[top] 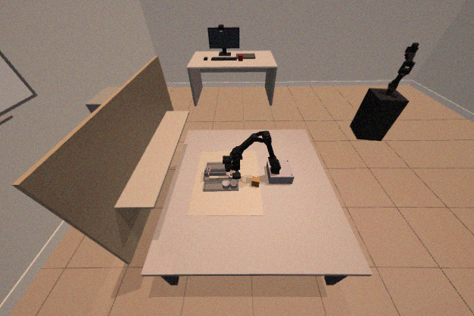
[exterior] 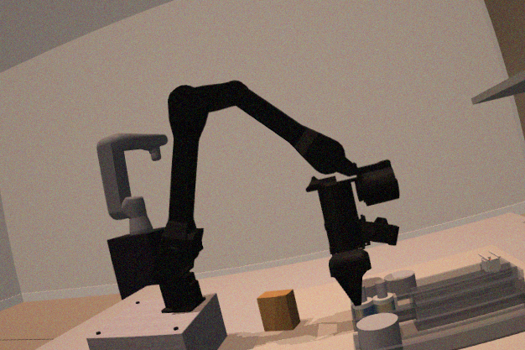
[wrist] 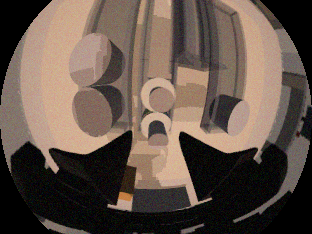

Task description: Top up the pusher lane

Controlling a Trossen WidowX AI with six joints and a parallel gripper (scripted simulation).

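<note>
Two narrow-necked jars with white shoulders, grey caps and blue-yellow bands stand in a row at the front of the middle sprung lane (wrist: 160, 52). The rear jar (wrist: 160, 98) (exterior: 383, 303) is close behind the front jar (wrist: 157, 126) (exterior: 363, 310). Both look upright. My gripper (wrist: 156, 134) (exterior: 358, 303) (top: 235, 176) is open, with its fingertips low on either side of the front jar and a gap showing to each finger in the wrist view. The pusher plate and the front jar's contact with the low front stop cannot be made out.
Two wide grey-lidded jars (wrist: 91, 60) (top: 226, 183) stand in the left lane of the wrist view. Another wide jar (wrist: 238, 117) (exterior: 378, 331) stands at the front of the right lane. An orange-brown block (top: 255, 181) (exterior: 278, 310) lies between the rack and the arm's base.
</note>
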